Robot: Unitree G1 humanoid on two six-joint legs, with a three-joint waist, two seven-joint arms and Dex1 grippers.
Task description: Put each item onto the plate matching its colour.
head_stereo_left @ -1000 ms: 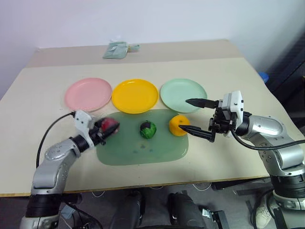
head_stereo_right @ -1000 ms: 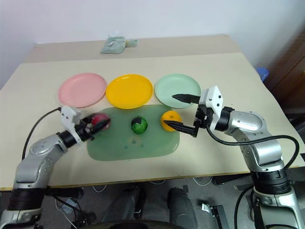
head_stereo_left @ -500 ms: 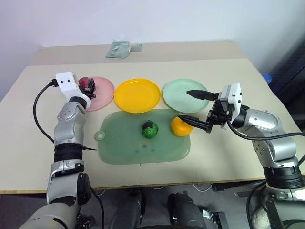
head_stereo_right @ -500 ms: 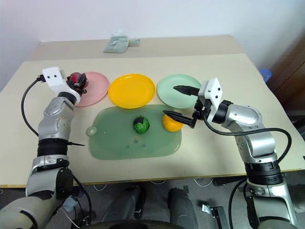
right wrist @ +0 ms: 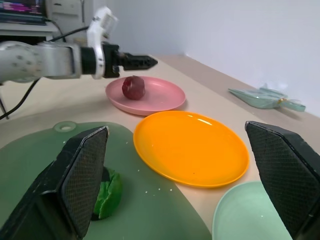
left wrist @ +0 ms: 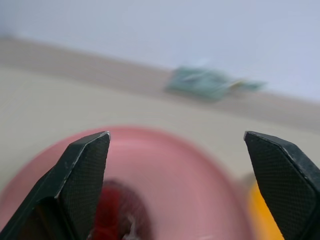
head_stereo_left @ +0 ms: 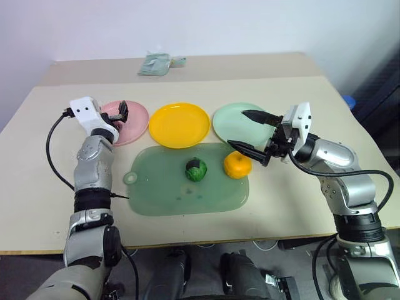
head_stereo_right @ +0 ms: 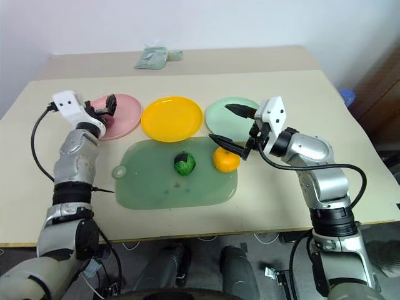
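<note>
The dark red fruit (right wrist: 133,87) lies on the pale pink plate (head_stereo_left: 136,122). My left gripper (head_stereo_left: 119,114) hovers open just above it, with the fruit (left wrist: 117,215) low between the spread fingers and free of them. On the green mat (head_stereo_left: 162,187) sit the dark green fruit (head_stereo_left: 195,169) and the orange fruit (head_stereo_left: 237,165). My right gripper (head_stereo_left: 237,129) is open and holds nothing. It hangs over the near edge of the mint green plate (head_stereo_left: 228,119), just behind the orange fruit. The yellow plate (head_stereo_left: 179,125) between the other two is bare.
A greenish packet (head_stereo_left: 159,63) lies at the far edge of the table. A black cable (head_stereo_left: 53,162) loops from my left wrist over the table's left side. The three plates stand in a row behind the mat.
My left gripper carried the red fruit from the mat up to the pink plate, then opened and let it go there. My right gripper crept left and back toward the mint green plate.
</note>
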